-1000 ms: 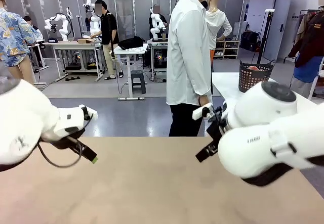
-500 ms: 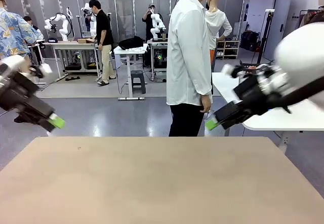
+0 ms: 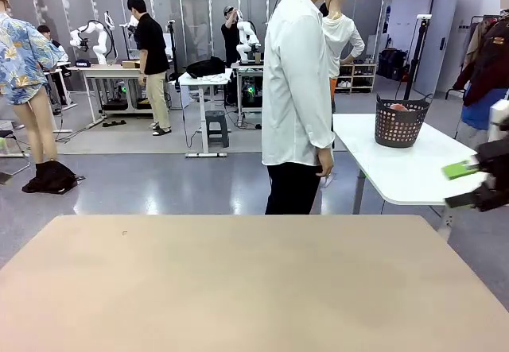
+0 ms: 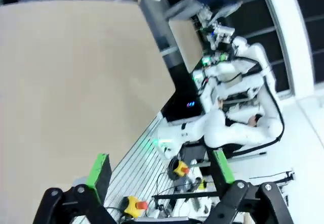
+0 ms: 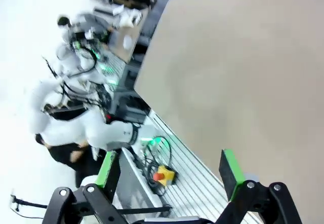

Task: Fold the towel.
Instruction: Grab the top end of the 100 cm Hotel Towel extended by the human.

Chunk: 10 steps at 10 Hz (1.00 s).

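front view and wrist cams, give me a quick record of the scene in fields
left gripper: open, nothing held
right gripper: open, nothing held, out past the table's right side
table: tan top
person: standing at the far side, side-on, white shirt, arm hanging down
basket: dark, on a white side table, something reddish inside, cannot tell what

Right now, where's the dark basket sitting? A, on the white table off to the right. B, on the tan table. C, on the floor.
A: the basket stands on the white table, beyond the far right corner of the tan table.
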### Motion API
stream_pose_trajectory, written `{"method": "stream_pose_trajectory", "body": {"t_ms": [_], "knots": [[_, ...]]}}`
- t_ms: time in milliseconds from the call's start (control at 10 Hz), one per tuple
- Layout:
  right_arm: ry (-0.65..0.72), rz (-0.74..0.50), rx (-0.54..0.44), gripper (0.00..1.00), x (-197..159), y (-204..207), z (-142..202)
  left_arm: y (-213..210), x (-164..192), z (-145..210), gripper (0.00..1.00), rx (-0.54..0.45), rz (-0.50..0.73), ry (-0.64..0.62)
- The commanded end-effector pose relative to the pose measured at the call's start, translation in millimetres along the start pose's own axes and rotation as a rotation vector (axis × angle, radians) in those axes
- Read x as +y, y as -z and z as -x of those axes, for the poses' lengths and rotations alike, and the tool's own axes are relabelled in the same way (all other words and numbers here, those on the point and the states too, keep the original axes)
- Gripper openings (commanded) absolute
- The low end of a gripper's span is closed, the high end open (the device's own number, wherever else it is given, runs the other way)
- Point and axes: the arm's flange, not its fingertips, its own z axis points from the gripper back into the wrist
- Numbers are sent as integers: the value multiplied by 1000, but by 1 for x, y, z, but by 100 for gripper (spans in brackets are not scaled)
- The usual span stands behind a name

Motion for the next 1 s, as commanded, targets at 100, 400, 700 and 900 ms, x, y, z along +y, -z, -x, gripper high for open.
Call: {"method": "stream_pose_trajectory", "body": {"t_ms": [100, 400, 700, 900], "knots": [[35, -57, -165, 100, -14, -62, 16, -63, 37, 12, 100, -142, 24, -83], [60, -87, -305, 100, -29, -119, 48, -121, 58, 43, 100, -267, 26, -111], [70, -53, -356, 100, -26, -147, 67, -153, 58, 60, 100, -307, 32, -67], [62, -37, -367, 100, -23, -153, 71, -162, 55, 62, 100, -329, 20, -66]]}}
